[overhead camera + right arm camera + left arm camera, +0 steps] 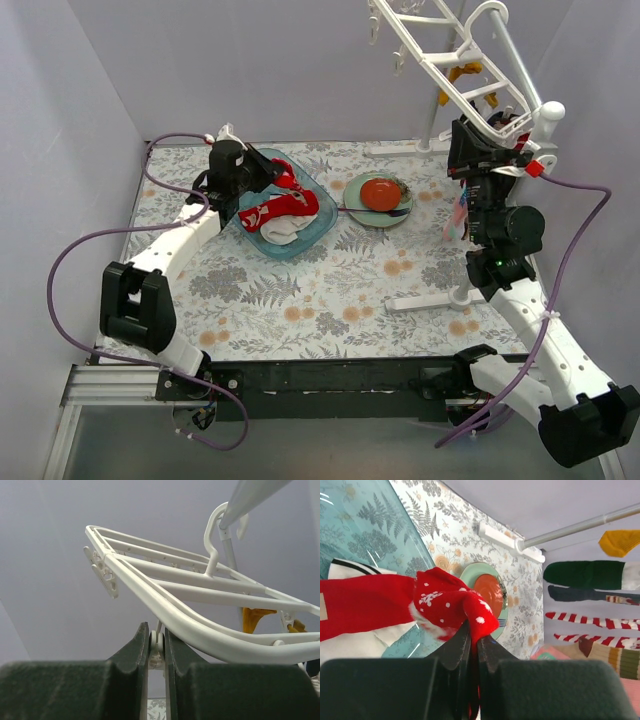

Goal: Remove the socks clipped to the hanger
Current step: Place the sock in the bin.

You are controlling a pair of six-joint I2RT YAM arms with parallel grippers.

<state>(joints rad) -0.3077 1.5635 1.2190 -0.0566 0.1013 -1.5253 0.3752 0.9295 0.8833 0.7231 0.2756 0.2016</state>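
Observation:
Over the blue tub (322, 228), my left gripper (265, 185) is shut on a red sock with white dots (450, 602), and the fabric is pinched between its fingers (462, 645). More socks lie in the tub, red-and-white (272, 212) and white (281, 233). The white hanger (450, 60) hangs tilted at the upper right, hooked (218, 527) on a grey rod. My right gripper (157, 647) is shut on one small white clip (157, 645) under the hanger's frame (200, 625). A mustard yellow sock (465, 72) still hangs from it. Striped, navy and green socks (590, 575) show in the left wrist view.
A green plate with a red-orange ball (379, 194) sits right of the tub. The white stand's base (430, 298) lies on the floral table by my right arm. A pink sock (457, 218) dangles beside that arm. Grey walls close in on three sides.

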